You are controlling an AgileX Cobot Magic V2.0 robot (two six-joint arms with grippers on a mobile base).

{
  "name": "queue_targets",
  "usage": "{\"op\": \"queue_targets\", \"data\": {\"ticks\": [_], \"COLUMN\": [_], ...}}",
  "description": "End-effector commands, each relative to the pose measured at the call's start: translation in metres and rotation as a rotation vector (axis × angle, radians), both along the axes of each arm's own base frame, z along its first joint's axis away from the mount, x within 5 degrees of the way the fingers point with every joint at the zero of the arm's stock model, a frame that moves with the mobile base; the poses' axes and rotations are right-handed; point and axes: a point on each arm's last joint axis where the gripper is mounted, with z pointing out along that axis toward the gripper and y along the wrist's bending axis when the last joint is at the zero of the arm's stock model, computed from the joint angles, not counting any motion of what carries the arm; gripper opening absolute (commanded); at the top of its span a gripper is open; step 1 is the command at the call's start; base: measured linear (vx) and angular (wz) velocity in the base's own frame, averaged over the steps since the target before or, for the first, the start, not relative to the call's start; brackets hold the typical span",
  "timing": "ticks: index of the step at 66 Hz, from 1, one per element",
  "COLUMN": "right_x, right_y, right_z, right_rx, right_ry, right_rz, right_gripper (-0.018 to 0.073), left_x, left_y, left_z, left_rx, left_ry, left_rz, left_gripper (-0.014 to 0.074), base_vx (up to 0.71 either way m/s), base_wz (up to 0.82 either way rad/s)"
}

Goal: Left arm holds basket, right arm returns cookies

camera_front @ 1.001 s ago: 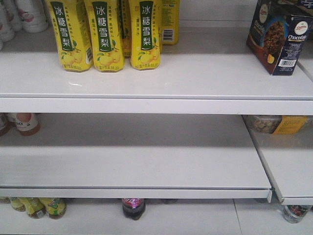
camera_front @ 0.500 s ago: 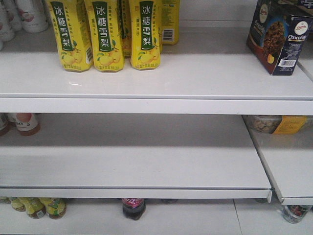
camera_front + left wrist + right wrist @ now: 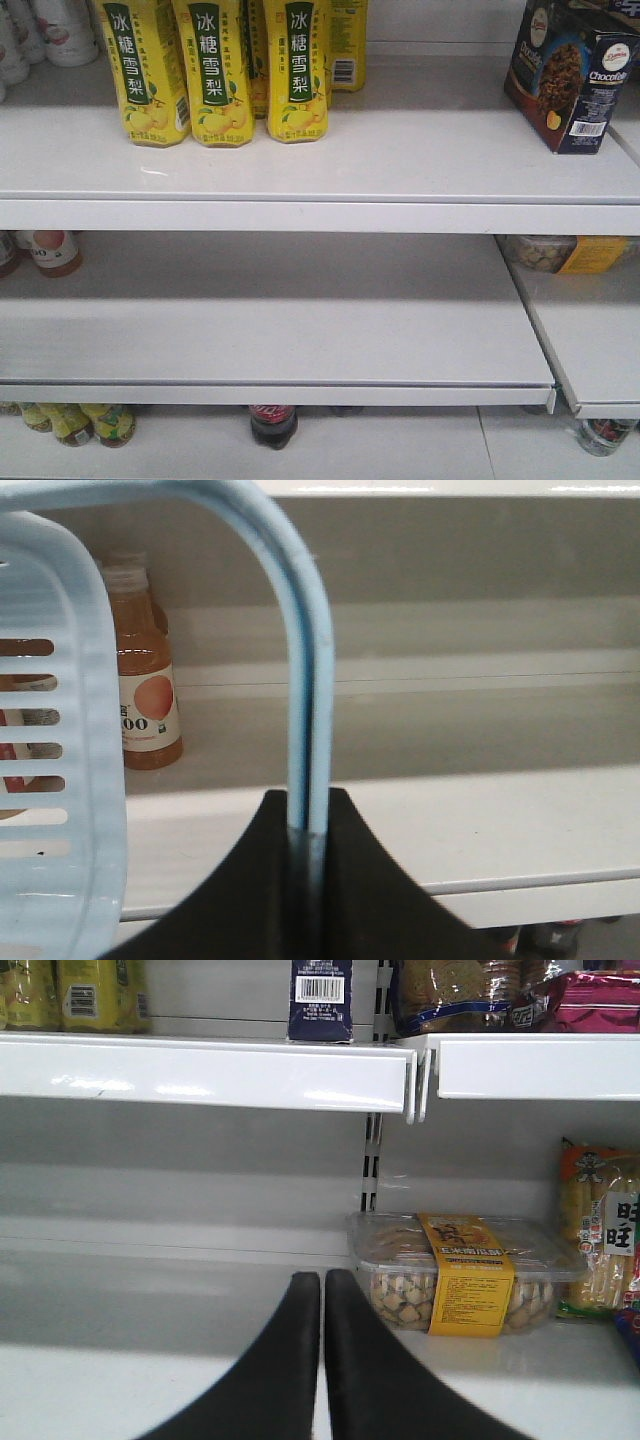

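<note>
Comparing the front views, almost nothing has changed; the scene stands still, so the return looks finished. Nearest, the left hand (image 3: 308,865) is closed on the thin handle of the light blue slotted plastic basket (image 3: 60,780). The right hand (image 3: 322,1360) has its fingers pressed together, holding nothing. Farther, the dark navy cookie carton (image 3: 572,75) stands on the white upper shelf (image 3: 320,170).
</note>
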Motion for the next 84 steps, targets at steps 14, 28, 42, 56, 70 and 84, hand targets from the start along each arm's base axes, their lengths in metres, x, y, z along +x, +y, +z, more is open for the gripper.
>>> {"op": "queue_targets", "data": {"ticks": [14, 28, 42, 56, 70, 84], "right_x": [-0.0015, -0.0015, -0.0015, -0.0015, -0.0015, -0.0015], "right_y": [0.0007, 0.0007, 0.0007, 0.0007, 0.0007, 0.0007], "right_z": [0.0074, 0.0074, 0.0074, 0.0074, 0.0074, 0.0074], "right_rx": [-0.004, -0.004, -0.004, -0.004, -0.004, -0.004], "right_ry": [-0.093, -0.093, -0.093, -0.093, -0.093, -0.093], "right_rz": [0.007, 0.007, 0.007, 0.007, 0.007, 0.007], "right_gripper": [-0.0008, -0.0008, -0.0008, -0.0008, -0.0008, -0.0008], "left_x": [-0.0018, -0.0018, -0.0018, -0.0018, -0.0018, -0.0018], "left_y": [-0.0005, -0.0005, -0.0005, -0.0005, -0.0005, -0.0005], "left_z": [0.0183, 0.0183, 0.0183, 0.0183, 0.0183, 0.0183], "left_rx": [0.013, 0.013, 0.013, 0.013, 0.013, 0.013], "left_ry": [-0.14, -0.14, -0.14, -0.14, -0.14, -0.14], "left_rz": [-0.01, -0.01, -0.01, -0.01, -0.01, -0.01], "left_gripper": [-0.0006, -0.0006, -0.0006, -0.0006, -0.0006, -0.0006], "base_vx": [0.0, 0.0, 0.0, 0.0, 0.0, 0.0], "base_wz": [0.0, 0.0, 0.0, 0.0, 0.0, 0.0]}}
